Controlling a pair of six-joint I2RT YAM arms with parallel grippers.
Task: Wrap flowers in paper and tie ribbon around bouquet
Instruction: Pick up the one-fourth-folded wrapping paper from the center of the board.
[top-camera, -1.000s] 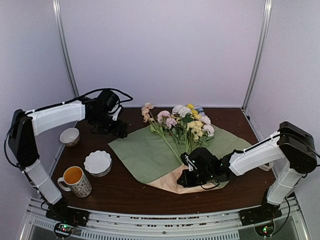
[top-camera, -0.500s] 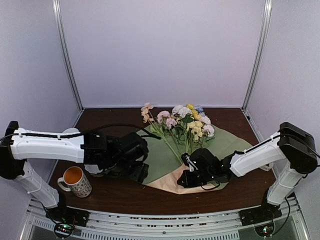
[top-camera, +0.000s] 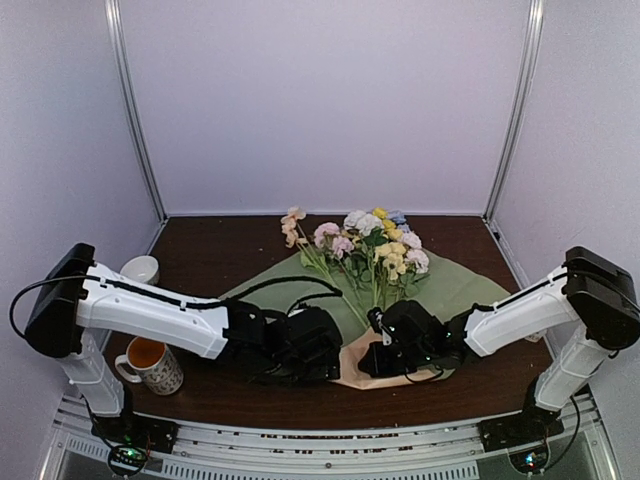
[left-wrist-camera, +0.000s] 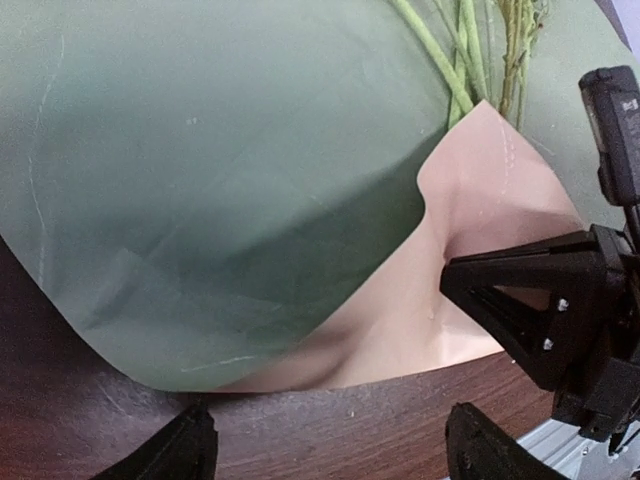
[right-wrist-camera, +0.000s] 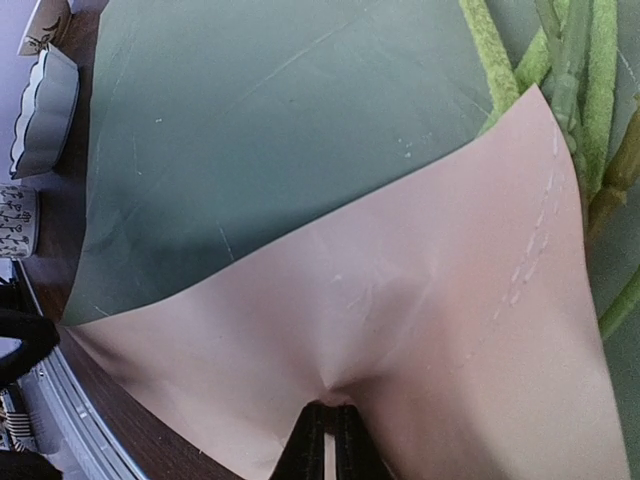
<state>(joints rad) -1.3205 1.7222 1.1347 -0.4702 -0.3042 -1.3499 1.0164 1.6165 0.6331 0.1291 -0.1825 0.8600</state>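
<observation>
From the top camera I am seeing the paper (top-camera: 458, 283) lying green side up across the middle of the table (top-camera: 220, 240), its near corner folded over and showing peach; the flowers (top-camera: 368, 245) are lying on it, heads fanning toward twelve o'clock and stems running toward six; the right gripper (top-camera: 372, 360) is sitting on the peach flap, and the left gripper (top-camera: 330, 358) is hanging just beside it at nine o'clock; a mug (top-camera: 155, 362) is standing off the paper at eight o'clock; through the left wrist camera I am watching that arm's fingers (left-wrist-camera: 190, 455) standing wide apart with nothing between them, over bare wood at the paper's edge; through the right wrist camera the other arm's fingers are pressing together, pinching a fold of the peach flap; a white bowl (right-wrist-camera: 45, 110) is showing at ten o'clock.
</observation>
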